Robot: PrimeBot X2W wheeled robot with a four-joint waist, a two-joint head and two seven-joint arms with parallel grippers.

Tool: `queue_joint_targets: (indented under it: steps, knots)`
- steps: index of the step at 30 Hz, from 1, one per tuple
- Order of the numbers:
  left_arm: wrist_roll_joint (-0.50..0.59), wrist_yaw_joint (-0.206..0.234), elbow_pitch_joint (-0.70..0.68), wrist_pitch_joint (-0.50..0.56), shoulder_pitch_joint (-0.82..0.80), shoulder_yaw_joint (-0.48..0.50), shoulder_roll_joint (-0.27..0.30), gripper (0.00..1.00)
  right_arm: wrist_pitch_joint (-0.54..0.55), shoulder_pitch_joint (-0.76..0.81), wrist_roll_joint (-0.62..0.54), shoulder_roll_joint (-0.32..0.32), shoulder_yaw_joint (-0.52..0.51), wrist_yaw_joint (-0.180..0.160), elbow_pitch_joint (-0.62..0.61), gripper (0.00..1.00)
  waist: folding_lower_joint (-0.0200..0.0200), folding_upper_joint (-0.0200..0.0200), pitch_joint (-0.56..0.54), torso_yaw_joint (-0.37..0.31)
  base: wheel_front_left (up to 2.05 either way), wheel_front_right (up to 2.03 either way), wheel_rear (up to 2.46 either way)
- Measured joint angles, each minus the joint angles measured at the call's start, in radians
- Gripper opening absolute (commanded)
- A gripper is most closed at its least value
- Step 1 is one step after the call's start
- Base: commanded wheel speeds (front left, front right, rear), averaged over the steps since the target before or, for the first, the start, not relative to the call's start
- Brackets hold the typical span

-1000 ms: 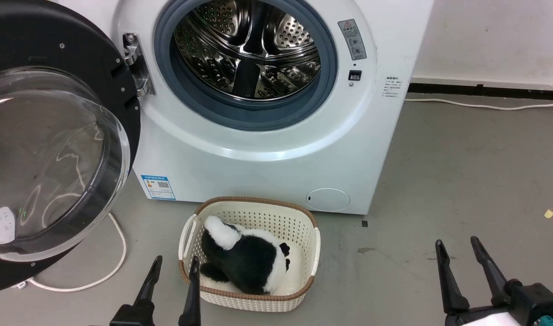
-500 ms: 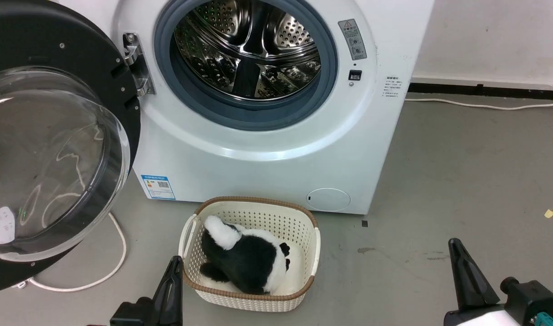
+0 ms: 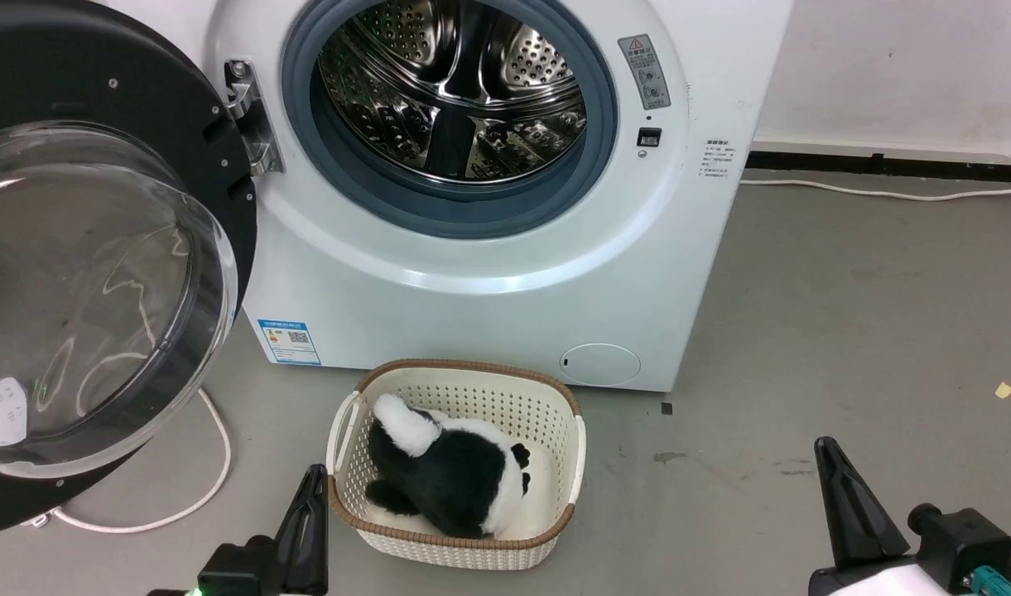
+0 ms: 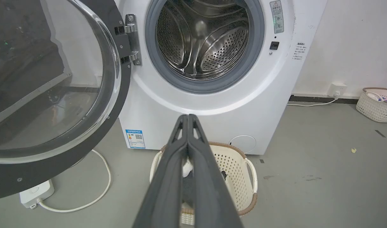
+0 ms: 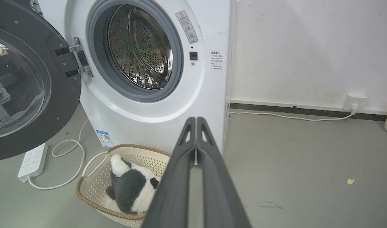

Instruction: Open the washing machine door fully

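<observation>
Grey floor [image 3: 844,314] — scuffed, a few dark stains. A white washing machine [image 3: 488,306] is stood on it, close to the wall. A cream basket [image 3: 464,365] with a brown rim is set down just in front of the machine. A white cable [image 3: 226,459] is looped on the floor left of that basket and run to a white power strip [image 5: 31,160]. A second white cable [image 3: 886,196] is laid along the wall base on the right. A small yellow scrap [image 3: 1004,389] is seen well to the right — a second pale basket [image 4: 374,109] is placed by the wall.

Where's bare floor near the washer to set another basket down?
Widest: the grey floor right of the washing machine, up to the wall cable, bare but one yellow scrap. Crowded: under the open door, power strip and cord; the basket in front.
</observation>
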Motion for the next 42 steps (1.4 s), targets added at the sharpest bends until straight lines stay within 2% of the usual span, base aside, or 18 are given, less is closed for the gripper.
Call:
queue_joint_targets:
  steps: [42]
  knots:
    - [0.042,-0.015,-0.012,0.085,-0.036,0.035,-0.007,0.00,0.087,-0.023,-0.043,0.000,0.010,0.000,-0.021,0.00,0.0000,0.0000,0.001,-0.007,0.00,0.00,0.00]
